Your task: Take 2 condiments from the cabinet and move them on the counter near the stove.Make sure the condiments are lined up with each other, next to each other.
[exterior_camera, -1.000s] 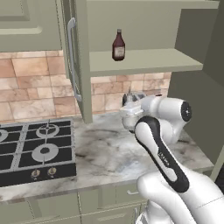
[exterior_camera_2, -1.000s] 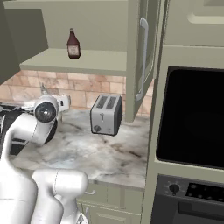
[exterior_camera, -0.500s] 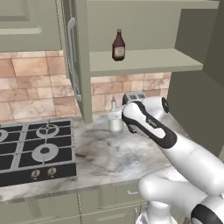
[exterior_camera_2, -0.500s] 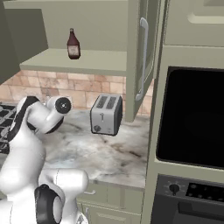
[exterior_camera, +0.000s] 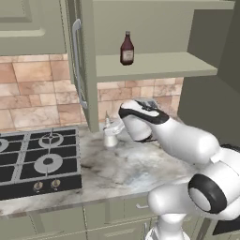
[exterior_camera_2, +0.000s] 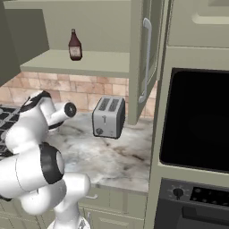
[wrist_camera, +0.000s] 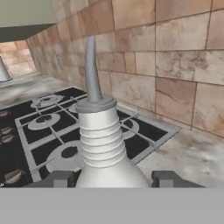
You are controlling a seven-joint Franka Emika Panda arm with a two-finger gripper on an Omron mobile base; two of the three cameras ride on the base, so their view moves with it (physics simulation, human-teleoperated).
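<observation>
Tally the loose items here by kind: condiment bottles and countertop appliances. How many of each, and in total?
Condiment bottles: 2, the dark red-brown bottle on the cabinet shelf and the white bottle between the fingers near the stove.
Countertop appliances: 1, the toaster.
Total: 3.

Veined marble counter (exterior_camera: 122, 171), ribbed plastic-looking white bottle (wrist_camera: 103, 144).
</observation>
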